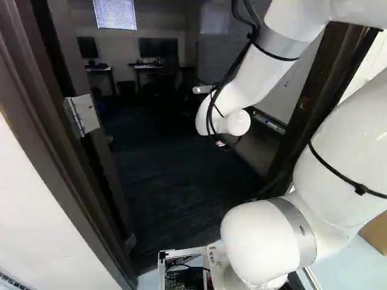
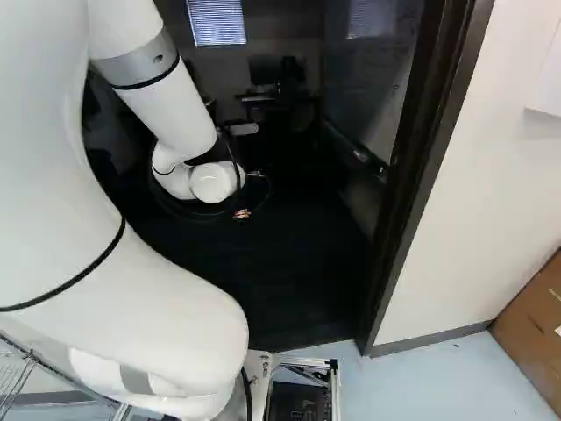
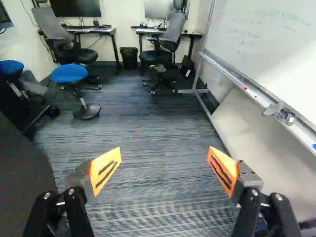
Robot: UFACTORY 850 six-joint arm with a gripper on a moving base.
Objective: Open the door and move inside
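Reaching through the open doorway, the white arm (image 1: 242, 84) has its wrist beyond the frame, with dark floor showing around it. The left jamb (image 1: 45, 145) slants down the left of the left base view, and the right jamb (image 2: 425, 158) drops from the upper right of the right base view to its lower middle. Between them, the dark carpet (image 3: 153, 143) runs toward the desks, open in the middle (the roomiest stretch, by the look of it). The whiteboard (image 3: 269, 44) and its tray edge the right side of the room; in the wrist view a blue stool (image 3: 69, 74) stands ahead of the gripper (image 2: 242, 213), off to its left, near a chair, with a bin (image 3: 129, 58) farther on between two desks.

The base's metal frame (image 2: 329, 390) shows at the foot of the right base view, near the threshold.

The door (image 1: 106, 169) appears as a dark brown edge at the left of the left base view, beside a silvery hinge (image 1: 87, 113); it stands open, though its face and handle cannot be made out. The gripper's two fingers are spread wide, orange pads (image 3: 105, 170) well apart, only carpet visible between them.
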